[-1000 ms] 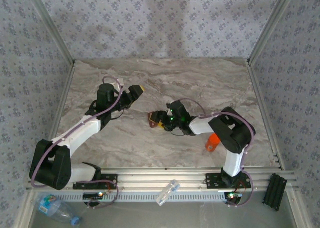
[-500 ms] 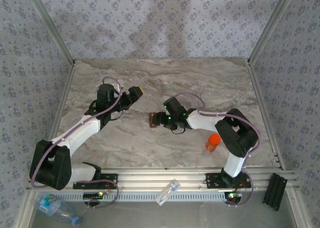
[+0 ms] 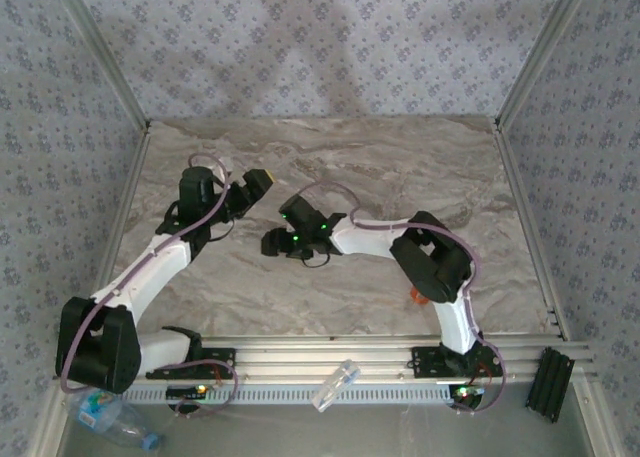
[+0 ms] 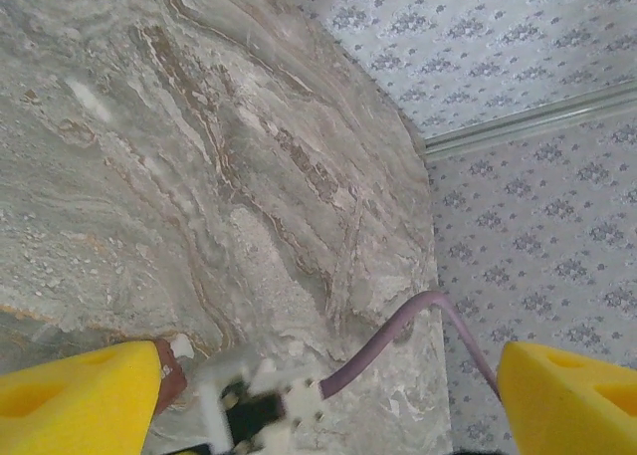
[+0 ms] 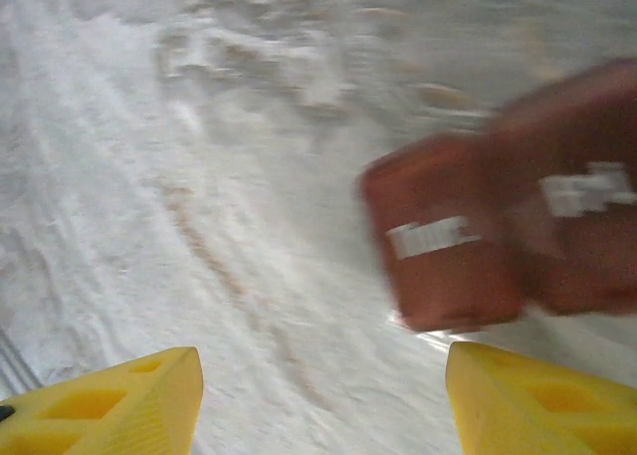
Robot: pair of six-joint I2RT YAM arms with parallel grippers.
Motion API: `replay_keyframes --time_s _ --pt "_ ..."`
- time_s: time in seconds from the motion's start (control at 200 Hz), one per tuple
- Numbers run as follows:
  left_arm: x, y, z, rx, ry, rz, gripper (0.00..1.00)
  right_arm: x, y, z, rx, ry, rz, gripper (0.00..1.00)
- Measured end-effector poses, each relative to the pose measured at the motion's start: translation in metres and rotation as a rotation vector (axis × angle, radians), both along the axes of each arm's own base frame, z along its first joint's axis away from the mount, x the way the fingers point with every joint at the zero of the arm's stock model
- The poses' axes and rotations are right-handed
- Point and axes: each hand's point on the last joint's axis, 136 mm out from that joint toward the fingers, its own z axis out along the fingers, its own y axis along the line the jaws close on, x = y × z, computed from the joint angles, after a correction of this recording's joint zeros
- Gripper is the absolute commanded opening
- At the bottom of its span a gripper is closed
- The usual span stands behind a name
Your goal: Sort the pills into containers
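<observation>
So the small orange-red cylindrical pill bottle (image 3: 413, 295) sits on the grey marble-look tabletop (image 3: 400, 167) near the front right. It's mostly tucked behind the elbow of the right arm (image 3: 430, 262), so just a sliver of orange peeks out. Can't tell from here if it's upright, or if it has a cap on.

The right arm reaches way across to the left-centre of the table. In the overhead view the right gripper (image 3: 272, 242) is low over the marble. From its wrist cam, the right gripper (image 5: 320, 360) has its yellow fingers (image 5: 119, 390) parted with nothing but bare table between them, so it's not holding anything. Just ahead and off to the right is a reddish-brown boxy thing with white labels (image 5: 448, 241). It's too motion-blurred to say what it really is, and it sits clear of the fingers.

The left gripper (image 3: 256, 183) is near the right one, a bit further back, the two apart. On its wrist cam the left gripper (image 4: 328, 360) is spread really wide, yellow fingers (image 4: 75, 395) at the opposite corners, empty. Below it you can see a purple cable (image 4: 388, 341) and the right arm's wrist.

A clear plastic water bottle with a blue label (image 3: 110, 415) lies off the table at the front left corner.
</observation>
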Motion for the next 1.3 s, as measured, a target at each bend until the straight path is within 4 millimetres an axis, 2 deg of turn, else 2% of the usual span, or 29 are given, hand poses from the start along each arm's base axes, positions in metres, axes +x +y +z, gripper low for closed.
replay_keyframes --time_s 0.08,0.17,0.345,0.53,0.685,0.75,0.824,1.019,1.304 --pt "0.002 0.007 0.003 -0.002 -0.004 0.019 0.88 0.0 0.017 0.009 0.04 -0.017 0.044 0.66" --pt "0.005 0.017 0.01 -0.005 -0.016 0.046 0.89 0.002 0.021 0.017 0.067 -0.036 0.068 0.65" --pt "0.005 0.036 0.026 -0.016 -0.052 0.09 0.9 0.014 0.001 0.027 0.058 -0.083 0.085 0.66" --pt "0.001 0.04 0.032 -0.02 -0.062 0.096 0.9 0.054 -0.024 0.051 0.016 -0.168 0.079 0.67" --pt "-0.001 0.04 0.032 -0.021 -0.059 0.094 0.91 0.098 -0.024 0.066 -0.004 -0.228 0.078 0.67" --pt "-0.002 0.04 0.032 -0.021 -0.059 0.093 0.91 0.11 -0.023 0.06 -0.02 -0.234 0.086 0.66" --pt "-0.002 0.04 0.033 -0.022 -0.06 0.093 0.91 0.115 -0.022 0.044 -0.048 -0.212 0.103 0.66" --pt "-0.005 0.04 0.036 -0.023 -0.065 0.093 0.91 0.108 -0.023 0.003 -0.104 -0.126 0.148 0.65" --pt "-0.005 0.04 0.033 -0.022 -0.058 0.093 0.91 0.093 -0.027 -0.009 -0.107 -0.075 0.18 0.63"
